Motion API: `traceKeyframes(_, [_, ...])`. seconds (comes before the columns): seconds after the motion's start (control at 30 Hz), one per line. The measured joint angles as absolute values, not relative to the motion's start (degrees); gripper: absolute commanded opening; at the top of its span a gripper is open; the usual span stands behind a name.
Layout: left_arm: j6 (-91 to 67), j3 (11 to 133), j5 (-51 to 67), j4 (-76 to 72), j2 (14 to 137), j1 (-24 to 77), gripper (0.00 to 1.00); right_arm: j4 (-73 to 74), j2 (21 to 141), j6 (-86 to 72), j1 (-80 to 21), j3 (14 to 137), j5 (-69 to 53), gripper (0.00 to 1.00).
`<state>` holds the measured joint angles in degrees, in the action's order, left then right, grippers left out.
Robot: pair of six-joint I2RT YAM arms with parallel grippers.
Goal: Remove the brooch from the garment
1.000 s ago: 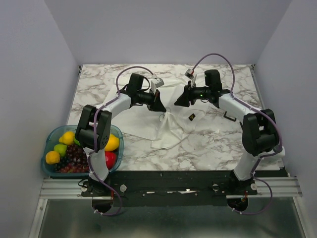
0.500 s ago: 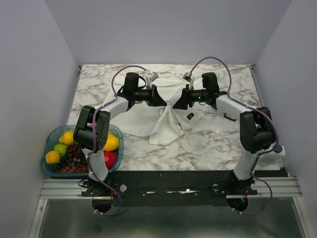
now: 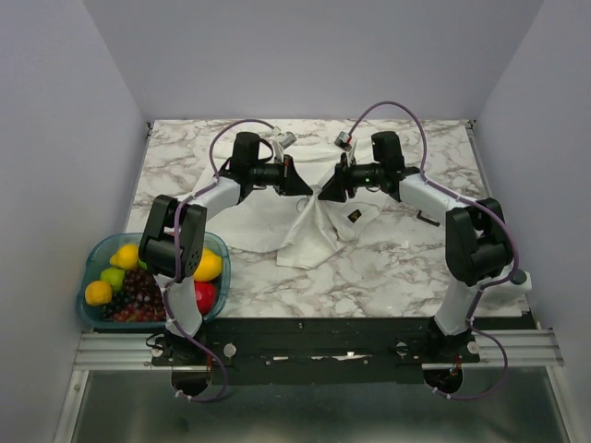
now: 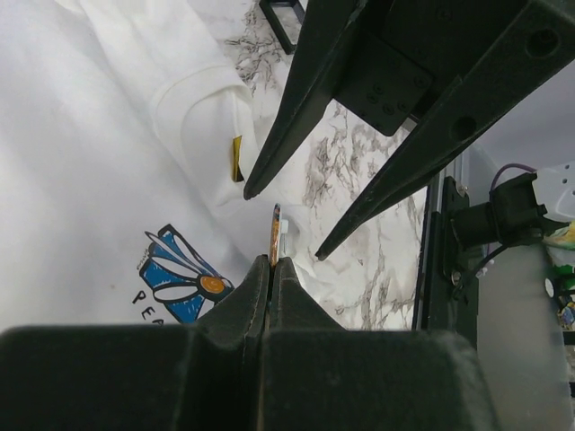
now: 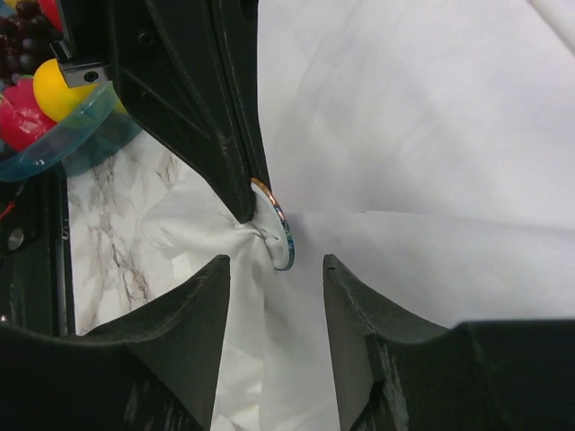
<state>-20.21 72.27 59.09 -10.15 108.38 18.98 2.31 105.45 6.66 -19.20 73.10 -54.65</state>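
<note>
Counts: 2 arms, 2 grippers, 1 brooch, 1 garment, 1 fruit bowl, 1 black frame, 1 dark logo.

Both arms meet tip to tip over the middle of the table [image 3: 397, 263], above the white garment [image 3: 263, 231]. The cloth is pulled up into a peak right where the two grippers meet; the rest lies crumpled flat.

Left gripper [image 4: 270, 262]: jaws pressed together, only a thin slit between them. The brooch [image 4: 275, 229] sticks out of the tips edge-on, so it's clamped by its near rim. In the right wrist view, cloth is bunched at that same tip just behind the disc.

Right gripper [image 5: 274, 262]: jaws apart, one finger on each side of the brooch line. The disc sits just beyond the tips, with neither finger touching it.

Brooch location: lifted off the table at the peak of the cloth, between the two grippers, seen only as a thin round rim. Can't tell the face pattern from these angles.

Also on the garment: 1 blue print [image 4: 184, 283] with an orange centre and some lettering, beside the left fingers. The logo [image 3: 356, 218] is on the flat cloth right of the peak.

The frame [image 3: 427, 219] is on bare marble under the right arm, off the cloth. The bowl [image 3: 92, 251] is at the near left corner, well apart from the garment.
</note>
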Motion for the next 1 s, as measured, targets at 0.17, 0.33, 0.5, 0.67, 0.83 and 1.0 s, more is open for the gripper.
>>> traceKeyframes(0.17, [-20.23,72.75,59.48,-10.09,109.10,18.98,0.00,2.70,105.45,8.45,-19.62,73.56,-53.84,0.49])
traceKeyframes(0.33, [-20.18,73.19,59.92,-9.74,109.65,18.98,0.00,2.70,105.47,8.80,-19.86,74.81,-53.21,0.45])
traceKeyframes(0.5, [-20.18,73.60,60.25,-9.61,109.84,18.98,0.00,2.68,105.78,9.15,-20.01,75.77,-53.10,0.44])
traceKeyframes(0.67, [-20.18,73.60,60.29,-9.52,109.86,18.98,0.00,3.20,106.32,10.59,-20.49,75.92,-52.95,0.42])
traceKeyframes(0.83, [-20.16,73.71,60.34,-9.32,109.93,18.98,0.00,4.38,106.65,12.16,-21.06,76.42,-52.93,0.38])
traceKeyframes(1.0, [-20.18,74.46,60.66,-8.93,110.52,18.98,0.00,4.82,106.69,13.58,-21.32,76.84,-52.73,0.31])
